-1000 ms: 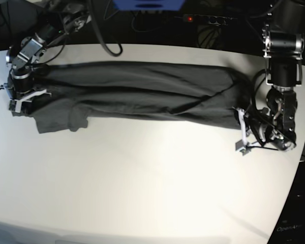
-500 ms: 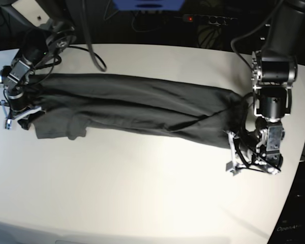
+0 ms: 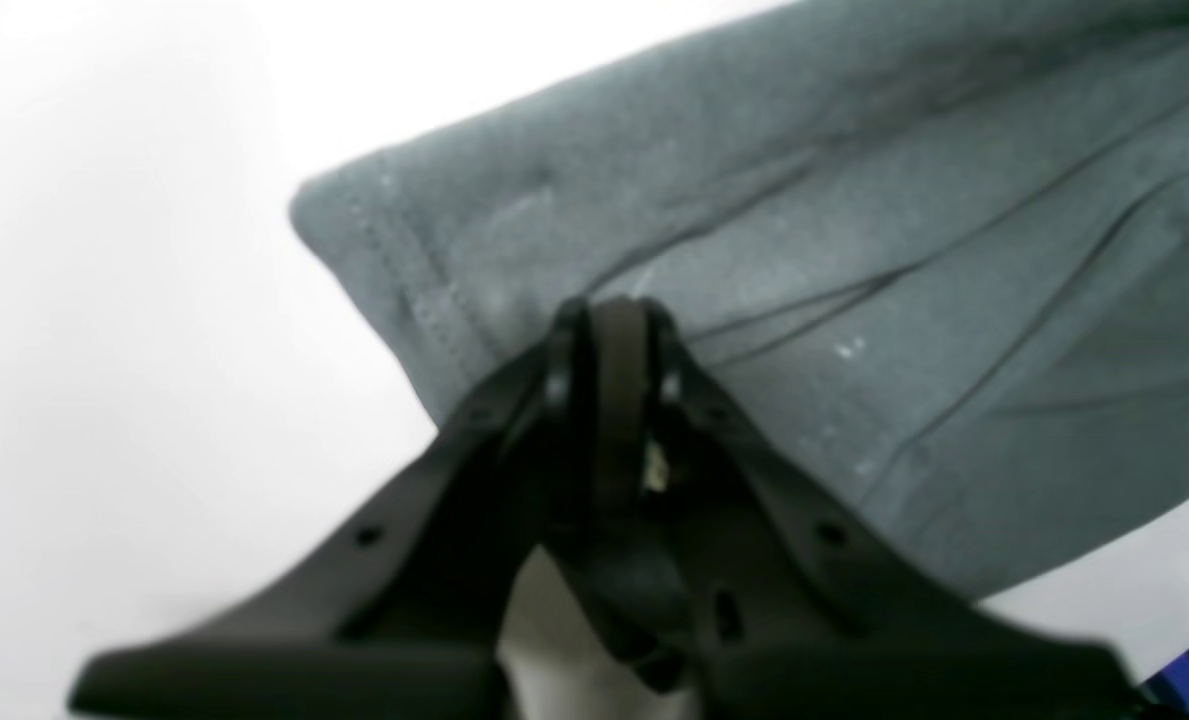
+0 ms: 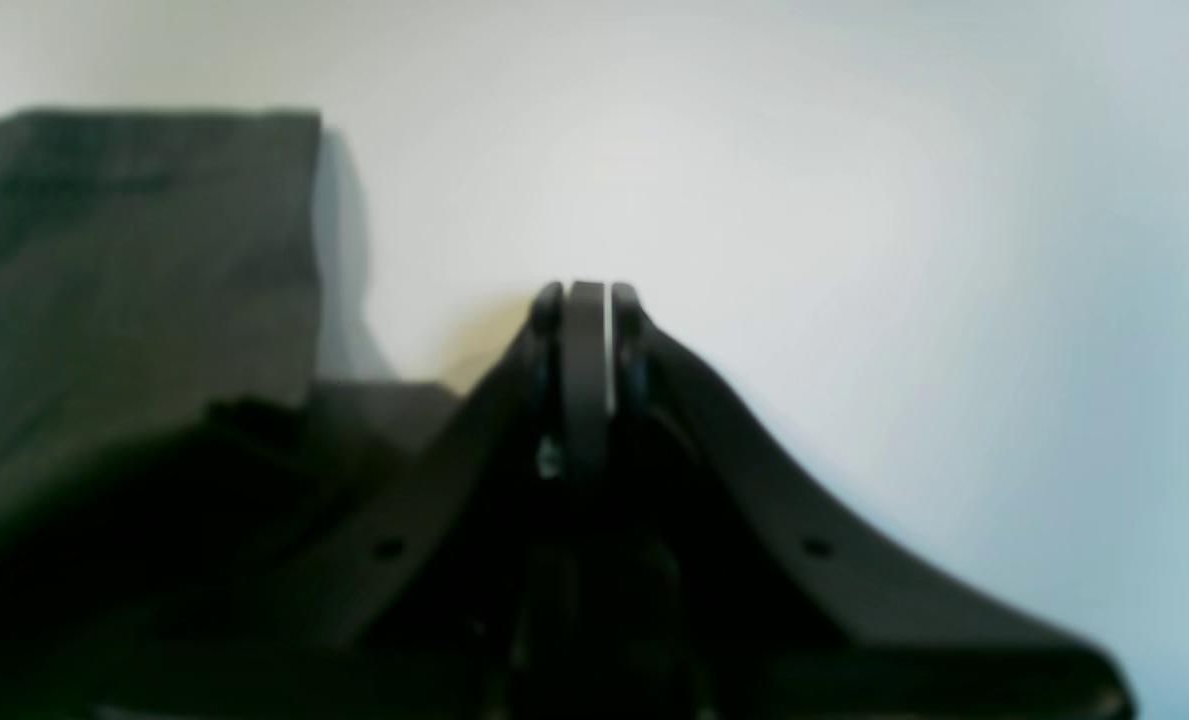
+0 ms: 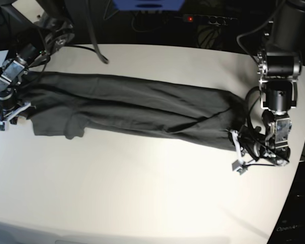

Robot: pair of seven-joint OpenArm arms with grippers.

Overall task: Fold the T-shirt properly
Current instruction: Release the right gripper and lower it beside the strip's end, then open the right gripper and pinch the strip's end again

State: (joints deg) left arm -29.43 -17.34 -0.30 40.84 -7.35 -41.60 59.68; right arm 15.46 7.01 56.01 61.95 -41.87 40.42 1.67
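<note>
The dark charcoal T-shirt [image 5: 132, 109] lies stretched in a long, wrinkled band across the white table [image 5: 142, 193], from far left to right. My left gripper [image 5: 237, 152] is shut on its right end. In the left wrist view the closed gripper [image 3: 609, 320] pinches cloth beside the stitched hem of the T-shirt [image 3: 854, 250]. My right gripper [image 5: 7, 109] is shut and empty beside the left end, near the sleeve [image 5: 73, 127]. In the right wrist view the closed gripper [image 4: 584, 300] holds no cloth, and the T-shirt [image 4: 134, 250] lies to its left.
The table's curved right edge [image 5: 295, 168] runs close to my left arm. Behind the table are dark cables, a power strip with a red light [image 5: 190, 19] and a blue object [image 5: 147, 4]. Bare white tabletop lies in front of the shirt.
My right gripper has pulled the shirt's left end further left. My left gripper has moved toward the front of the table with the right end. The shirt now lies longer and slanted.
</note>
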